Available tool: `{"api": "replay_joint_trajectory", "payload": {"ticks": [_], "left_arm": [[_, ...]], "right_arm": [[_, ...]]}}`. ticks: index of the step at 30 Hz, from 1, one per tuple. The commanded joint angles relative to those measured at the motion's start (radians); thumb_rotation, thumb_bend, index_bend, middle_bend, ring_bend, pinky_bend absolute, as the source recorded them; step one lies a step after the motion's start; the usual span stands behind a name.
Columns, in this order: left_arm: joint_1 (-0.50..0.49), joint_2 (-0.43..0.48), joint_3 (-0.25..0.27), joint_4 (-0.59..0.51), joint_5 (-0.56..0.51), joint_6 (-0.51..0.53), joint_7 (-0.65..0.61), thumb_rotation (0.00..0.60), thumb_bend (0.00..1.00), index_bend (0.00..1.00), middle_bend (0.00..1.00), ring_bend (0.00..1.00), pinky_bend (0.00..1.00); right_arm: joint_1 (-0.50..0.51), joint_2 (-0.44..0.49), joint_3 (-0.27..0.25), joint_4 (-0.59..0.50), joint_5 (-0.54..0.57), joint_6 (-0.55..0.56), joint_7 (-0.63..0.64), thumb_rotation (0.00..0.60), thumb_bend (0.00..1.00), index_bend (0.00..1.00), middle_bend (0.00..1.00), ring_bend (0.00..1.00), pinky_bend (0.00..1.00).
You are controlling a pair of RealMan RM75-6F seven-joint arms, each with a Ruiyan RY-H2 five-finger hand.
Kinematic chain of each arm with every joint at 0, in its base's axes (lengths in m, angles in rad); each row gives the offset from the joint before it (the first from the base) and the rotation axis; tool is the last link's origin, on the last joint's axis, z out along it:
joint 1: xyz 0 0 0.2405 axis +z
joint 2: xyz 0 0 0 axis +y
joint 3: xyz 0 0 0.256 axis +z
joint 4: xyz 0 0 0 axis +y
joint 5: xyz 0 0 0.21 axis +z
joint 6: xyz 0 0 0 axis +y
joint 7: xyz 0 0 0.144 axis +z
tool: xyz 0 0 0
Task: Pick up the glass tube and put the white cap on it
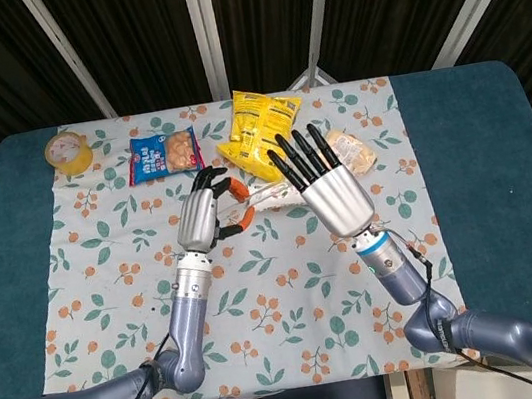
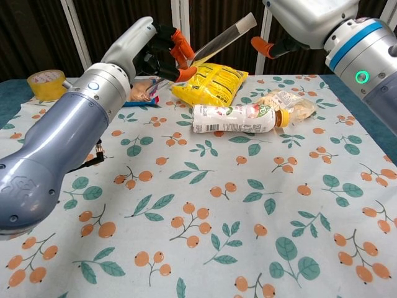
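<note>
My left hand (image 1: 198,220) (image 2: 155,46) is raised over the table's middle and pinches the glass tube (image 1: 265,193) (image 2: 217,40) in its orange fingertips. The tube slants up to the right, and its far end (image 2: 248,22) looks pale. I cannot tell whether that is the white cap, and no separate cap shows. My right hand (image 1: 337,198) (image 2: 304,22) hovers just right of the tube's end with its fingers straight and spread, holding nothing. Its orange thumb tip (image 2: 263,45) sits a little apart from the tube.
A drink bottle (image 2: 236,118) lies on its side on the floral cloth below the hands. Behind it are a yellow snack bag (image 1: 257,130), a bun packet (image 2: 288,102), a blue snack packet (image 1: 164,155) and a tape roll (image 1: 68,152) at the far left.
</note>
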Motion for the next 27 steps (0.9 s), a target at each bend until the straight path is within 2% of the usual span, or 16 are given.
{"api": "replay_joint_trajectory", "payload": {"ticks": [1, 11, 21, 27], "left_arm": [[0.001, 0.002, 0.001, 0.002, 0.004, 0.003, -0.003, 0.600, 0.73, 0.68, 0.66, 0.20, 0.11], [0.052, 0.067, 0.051, -0.031, 0.040, 0.015, -0.013, 0.600, 0.73, 0.68, 0.66, 0.20, 0.11], [0.133, 0.189, 0.141, -0.076, 0.089, 0.007, -0.027, 0.600, 0.73, 0.68, 0.66, 0.20, 0.11], [0.163, 0.213, 0.199, -0.088, 0.107, -0.011, -0.023, 0.600, 0.73, 0.68, 0.66, 0.21, 0.11]], "right_arm": [[-0.004, 0.003, 0.001, -0.003, 0.006, -0.001, -0.005, 0.600, 0.42, 0.00, 0.00, 0.00, 0.00], [-0.036, 0.036, 0.009, -0.031, 0.040, 0.002, -0.029, 0.600, 0.42, 0.00, 0.00, 0.00, 0.00], [-0.077, 0.091, 0.021, -0.086, 0.074, 0.015, -0.037, 0.600, 0.42, 0.00, 0.00, 0.00, 0.00], [-0.085, 0.107, 0.034, -0.126, 0.087, 0.021, -0.050, 0.600, 0.42, 0.00, 0.00, 0.00, 0.00]]}}
